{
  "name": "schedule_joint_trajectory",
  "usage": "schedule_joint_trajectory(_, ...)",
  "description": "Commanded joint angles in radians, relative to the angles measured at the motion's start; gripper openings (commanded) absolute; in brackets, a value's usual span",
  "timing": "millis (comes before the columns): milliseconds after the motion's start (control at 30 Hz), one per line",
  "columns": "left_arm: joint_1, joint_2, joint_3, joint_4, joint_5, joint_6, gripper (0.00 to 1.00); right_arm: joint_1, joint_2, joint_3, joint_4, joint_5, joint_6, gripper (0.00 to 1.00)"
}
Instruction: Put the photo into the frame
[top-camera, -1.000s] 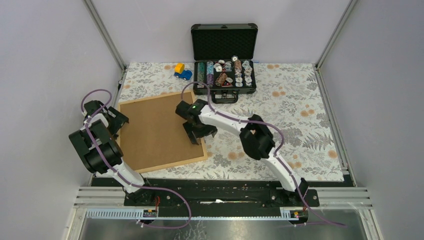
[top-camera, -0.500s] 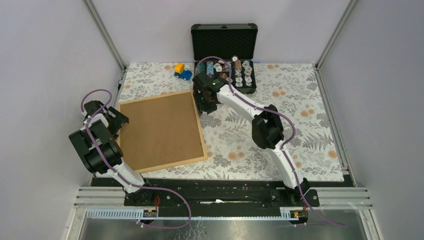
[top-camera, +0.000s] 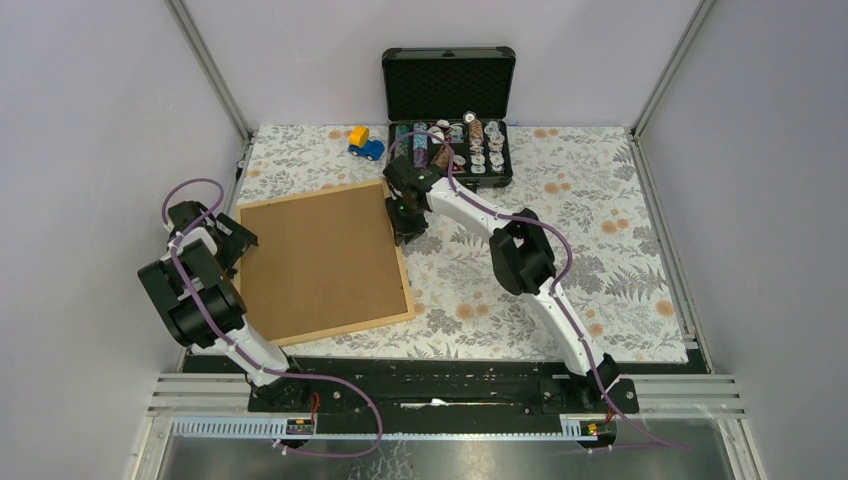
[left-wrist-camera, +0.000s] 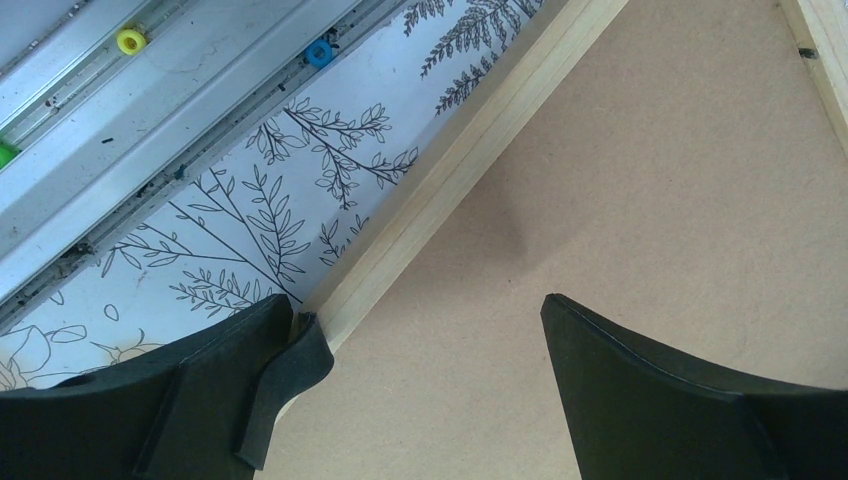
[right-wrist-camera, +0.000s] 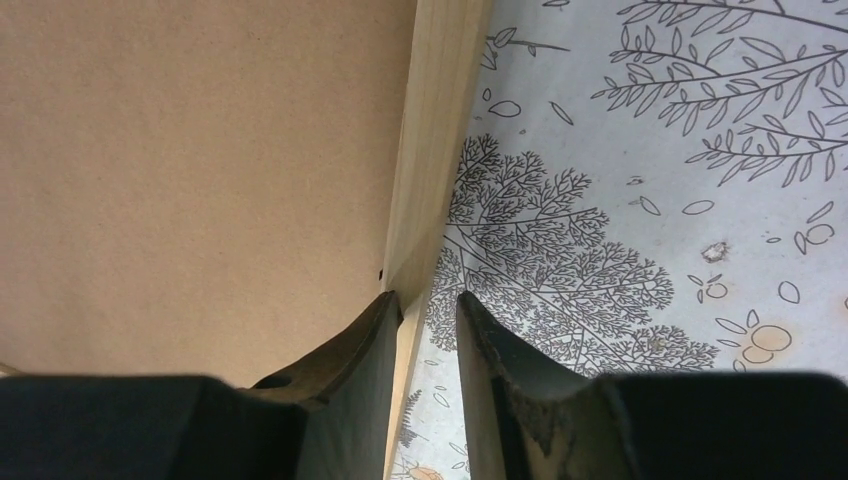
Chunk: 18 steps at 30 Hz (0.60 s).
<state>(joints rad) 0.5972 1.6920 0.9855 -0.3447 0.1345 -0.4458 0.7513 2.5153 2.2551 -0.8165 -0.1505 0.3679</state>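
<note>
The frame (top-camera: 408, 290) of light wood lies flat on the left half of the table, with a brown backing sheet (top-camera: 320, 260) filling it. The photo is hidden. My right gripper (top-camera: 405, 222) is at the frame's right rail (right-wrist-camera: 435, 130) near the far corner. It is open by a narrow gap: one finger is over the rail next to the backing (right-wrist-camera: 200, 150), the other over the tablecloth. The wood strip shows in my right gripper's (right-wrist-camera: 430, 300) gap. My left gripper (top-camera: 235, 245) is open wide over the frame's left rail (left-wrist-camera: 470, 150), and my left gripper (left-wrist-camera: 425, 310) holds nothing above the backing (left-wrist-camera: 650, 200).
An open black case (top-camera: 450, 150) of poker chips stands at the back, just beyond the right gripper. A small blue and yellow toy car (top-camera: 365, 143) sits to its left. An aluminium rail (left-wrist-camera: 150, 120) runs along the table's left side.
The right arm swung from the middle of the frame's right rail to its far end, then came back slightly onto the rail. Its jaws narrowed a lot. The left arm stayed still.
</note>
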Motion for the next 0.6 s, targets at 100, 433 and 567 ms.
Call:
schedule_joint_trajectory(100, -0.035, 0.007, -0.041, -0.027, 0.202, -0.07, 0.98, -0.006, 0.042, -0.011, 0.018, 0.002, 0.003, 0.34)
schedule_joint_trajectory(433, -0.038, 0.032, -0.043, -0.03, 0.204, -0.074, 0.99, -0.006, 0.162, 0.098, -0.1, 0.084, 0.052, 0.33)
schedule_joint_trajectory(567, -0.039, 0.034, -0.043, -0.029, 0.205, -0.074, 0.99, -0.004, 0.187, 0.099, -0.13, 0.118, 0.063, 0.32)
